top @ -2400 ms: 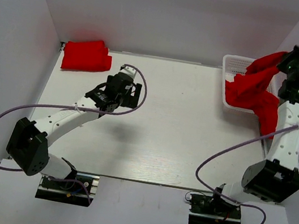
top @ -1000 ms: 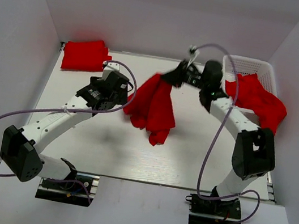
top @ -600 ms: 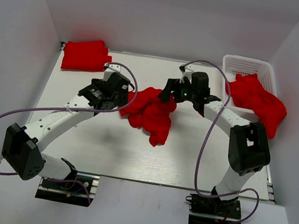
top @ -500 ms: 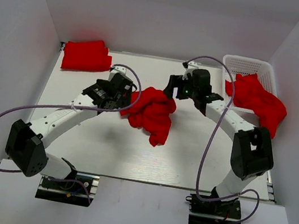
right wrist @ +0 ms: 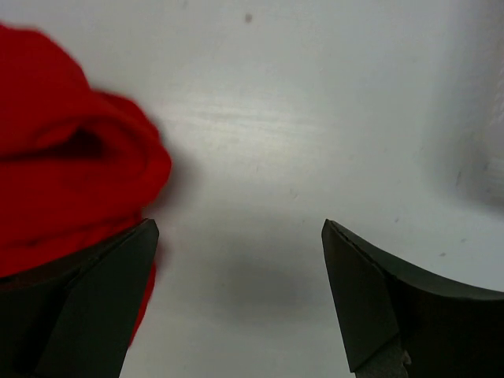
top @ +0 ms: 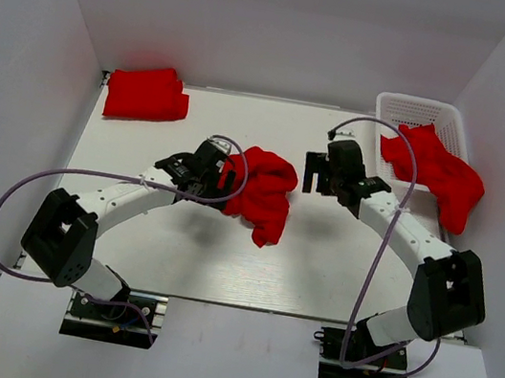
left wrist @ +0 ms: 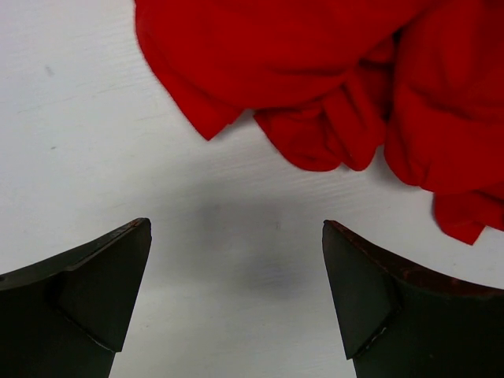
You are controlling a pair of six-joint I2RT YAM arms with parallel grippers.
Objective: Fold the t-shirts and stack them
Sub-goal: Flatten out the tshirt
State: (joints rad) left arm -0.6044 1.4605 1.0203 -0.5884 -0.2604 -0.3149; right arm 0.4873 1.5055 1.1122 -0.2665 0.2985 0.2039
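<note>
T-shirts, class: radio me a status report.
Left gripper open, right gripper open, both empty. Crumpled shirt loose mid-table. Folded shirt far left; other shirts over basket. Nothing blocking.

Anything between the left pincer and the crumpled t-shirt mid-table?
Nothing. Only a bare strip of white table separates the open left pincer from the near edge of the crumpled t-shirt. The left wrist view shows it plainly.

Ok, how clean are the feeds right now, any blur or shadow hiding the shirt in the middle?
Top external: even light, sharp, crumpled t-shirt clear, faint shadows on the table. Left wrist: cloth crisp, soft shadow between the fingers. Right wrist: shirt's edge blurred at left.
</note>
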